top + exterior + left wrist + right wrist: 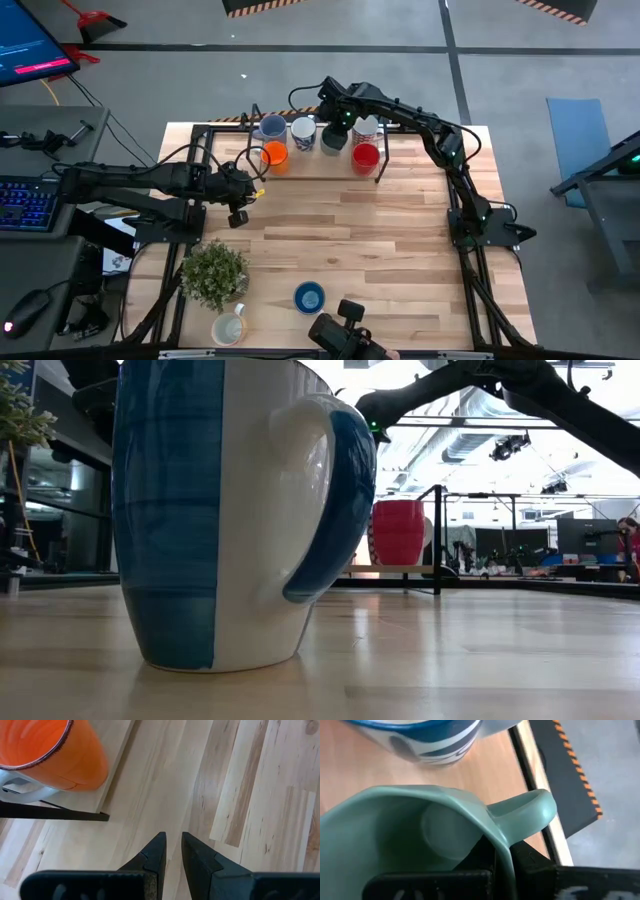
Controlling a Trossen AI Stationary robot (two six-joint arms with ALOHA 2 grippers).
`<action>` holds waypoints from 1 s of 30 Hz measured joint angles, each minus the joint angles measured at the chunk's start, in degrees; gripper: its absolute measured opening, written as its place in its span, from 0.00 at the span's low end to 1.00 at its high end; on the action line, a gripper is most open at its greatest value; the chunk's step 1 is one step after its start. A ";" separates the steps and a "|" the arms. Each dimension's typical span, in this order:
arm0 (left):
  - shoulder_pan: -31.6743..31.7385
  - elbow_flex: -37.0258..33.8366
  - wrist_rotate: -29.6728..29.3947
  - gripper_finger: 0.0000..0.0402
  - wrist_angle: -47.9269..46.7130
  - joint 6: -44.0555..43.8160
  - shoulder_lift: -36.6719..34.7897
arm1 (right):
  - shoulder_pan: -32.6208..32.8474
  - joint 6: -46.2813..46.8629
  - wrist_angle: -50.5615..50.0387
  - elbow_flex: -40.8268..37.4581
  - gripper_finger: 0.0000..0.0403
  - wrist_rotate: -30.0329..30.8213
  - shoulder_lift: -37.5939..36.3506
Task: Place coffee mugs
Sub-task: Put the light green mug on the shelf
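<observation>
At the table's far edge a row of mugs stands on a low wooden ledge [330, 172]: grey-blue [270, 127], orange [275, 156], white with blue bands [303, 132], patterned white [366, 128] and red [365, 157]. My right gripper [336, 128] is over this row, shut on a green mug [410, 835] beside the banded mug [420, 740]. My left gripper [173, 851] hangs over bare wood just near of the orange mug [55, 755], its fingers a narrow gap apart with nothing between them. A blue mug [308, 297] and a cream mug [228, 328] stand on their bases at the near edge. My right gripper pinches the green mug's wall at the rim [496, 851], right beside the handle [530, 807], with one finger inside the cup and one outside. The fingers come from above, slanting down. The mug's base is hidden, so I cannot tell whether it rests on the ledge.
A potted green plant [213, 272] stands near the left front corner. A camera mount [345, 335] sits at the near edge. A black frame [210, 150] runs round the table. The table's middle [350, 230] is bare wood.
</observation>
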 joint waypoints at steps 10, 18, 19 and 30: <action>-0.02 0.00 0.00 0.13 0.00 0.00 0.00 | -0.04 0.30 0.55 0.00 0.00 0.32 0.11; -0.02 0.00 0.00 0.13 0.00 0.00 -0.01 | -0.65 1.26 0.94 0.00 0.09 2.21 0.22; -0.02 0.00 0.00 0.13 0.00 0.00 0.00 | -0.86 1.31 0.78 0.00 0.10 2.43 0.22; -0.02 0.00 0.02 0.13 0.00 0.00 0.00 | -1.88 4.23 2.52 0.00 0.25 2.14 0.22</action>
